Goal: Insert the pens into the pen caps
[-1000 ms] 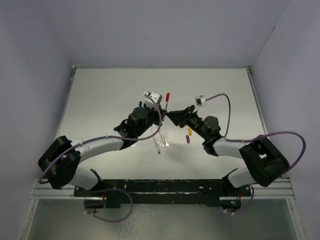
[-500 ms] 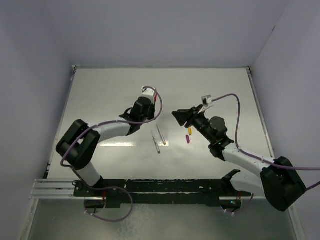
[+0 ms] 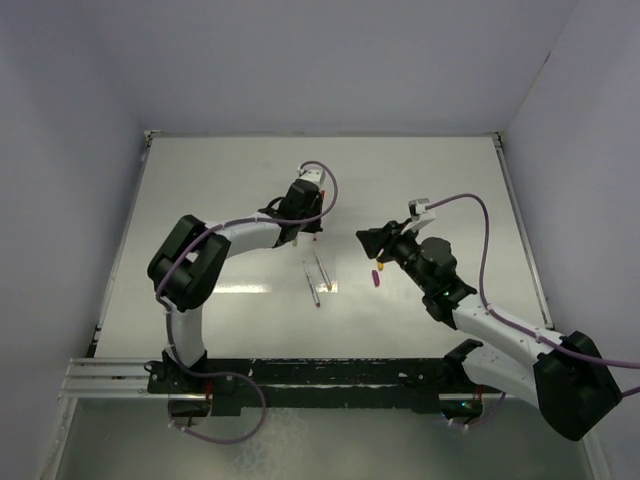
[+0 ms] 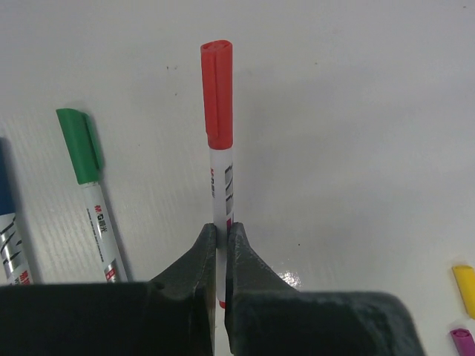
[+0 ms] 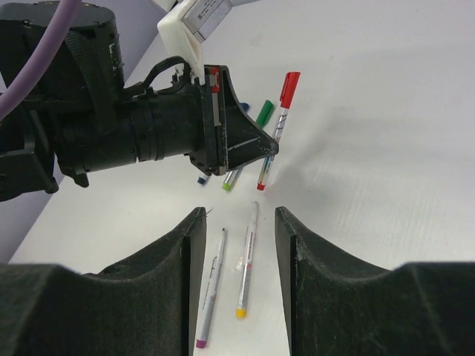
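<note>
My left gripper (image 4: 220, 231) is shut on the white barrel of a pen that wears the red cap (image 4: 217, 95). It holds the pen low over the table, cap pointing away; it also shows in the top view (image 3: 305, 226). A green-capped pen (image 4: 87, 174) and a blue-capped pen (image 4: 9, 230) lie just left of it. My right gripper (image 5: 237, 222) is open and empty, hovering to the right of two uncapped pens, one with a yellow end (image 5: 247, 261) and one with a magenta end (image 5: 212, 291). The loose yellow cap (image 3: 380, 263) and magenta cap (image 3: 376, 279) lie below the right gripper (image 3: 366, 238).
The two uncapped pens (image 3: 318, 276) lie side by side in the middle of the white table (image 3: 220, 180). The left arm's wrist (image 5: 148, 126) reaches across just beyond the right gripper's fingers. Walls enclose the table on three sides.
The two grippers were together over the middle and have parted. The left one moved down with the red-capped pen. The right one drew back to the right.
</note>
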`<state>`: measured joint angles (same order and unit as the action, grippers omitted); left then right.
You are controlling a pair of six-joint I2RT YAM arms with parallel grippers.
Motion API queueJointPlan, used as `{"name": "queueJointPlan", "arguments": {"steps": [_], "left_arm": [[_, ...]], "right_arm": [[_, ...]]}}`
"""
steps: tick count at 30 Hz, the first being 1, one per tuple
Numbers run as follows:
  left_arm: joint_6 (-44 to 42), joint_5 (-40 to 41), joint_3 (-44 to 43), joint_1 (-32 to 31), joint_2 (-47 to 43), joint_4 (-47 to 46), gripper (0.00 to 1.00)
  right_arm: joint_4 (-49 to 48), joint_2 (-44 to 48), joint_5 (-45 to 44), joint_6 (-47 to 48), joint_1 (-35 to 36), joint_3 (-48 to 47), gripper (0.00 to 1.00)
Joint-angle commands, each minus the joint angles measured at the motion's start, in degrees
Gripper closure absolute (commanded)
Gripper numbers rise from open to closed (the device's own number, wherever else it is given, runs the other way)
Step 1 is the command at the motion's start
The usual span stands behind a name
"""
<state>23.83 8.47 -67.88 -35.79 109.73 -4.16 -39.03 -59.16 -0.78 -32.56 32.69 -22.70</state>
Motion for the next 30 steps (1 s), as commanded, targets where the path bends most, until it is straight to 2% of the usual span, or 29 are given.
{"name": "queueJointPlan", "arguments": {"steps": [1,11,17,30], "left_arm": [[3.8,-1.3,-2.6,0.8,1.1,-0.2,0.95],[5.4,2.9,-4.1,0.8,4.6,2.2,0.88],[6.7,4.1,-3.8,0.9,5.2,3.3,0.76],[6.3,3.2,-4.2,0.9,0.6,2.4,0.66]], "right_arm": [[0.1,0.7,-1.5,0.8,0.1,0.6,0.56],[-0.5,-0.6,-0.4,0.3,0.2,1.1,0.56],[-0.1,-0.8,-0.6,0.8,0.2,1.1,0.56],[-0.5,-1.7,-0.6,1.3,0.2,0.8,0.56]]}}
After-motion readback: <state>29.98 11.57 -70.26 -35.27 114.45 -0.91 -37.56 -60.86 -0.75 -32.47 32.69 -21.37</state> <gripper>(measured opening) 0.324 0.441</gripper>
